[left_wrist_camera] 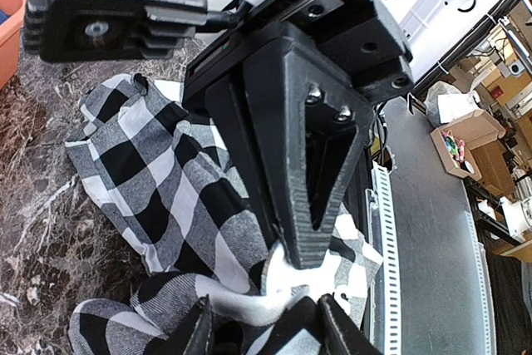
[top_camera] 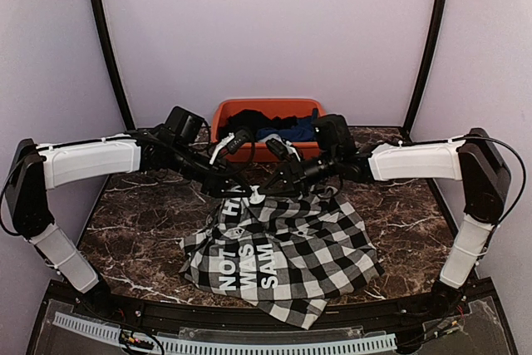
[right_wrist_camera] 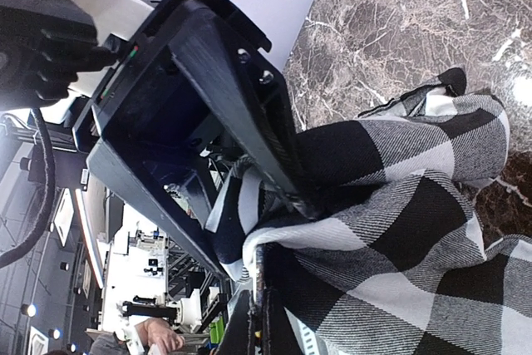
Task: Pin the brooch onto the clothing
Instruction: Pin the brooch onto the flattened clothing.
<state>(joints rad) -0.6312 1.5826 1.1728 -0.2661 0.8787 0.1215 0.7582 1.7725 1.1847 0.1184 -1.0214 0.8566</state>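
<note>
Pinched tight, the right gripper (left_wrist_camera: 293, 262) holds a white bit of the clothing (top_camera: 307, 247) at its top edge. The left gripper (left_wrist_camera: 266, 315) is just beside it. Its fingers are partly apart with a bunched fold between them, and I cannot tell if it squeezes. The clothing lies crumpled on the marble table (top_camera: 141, 222), in front of the orange bin (top_camera: 223, 114). I think it is soft, light and floppy. It will sag and slide, so it is best held at a hem or a fold, with two grips pulling one patch flat. Big white letters (top_camera: 241, 268) on its grey panel say NOT, WAS and SAM. Letters higher up are folded and cannot be read. No brooch shows.
</note>
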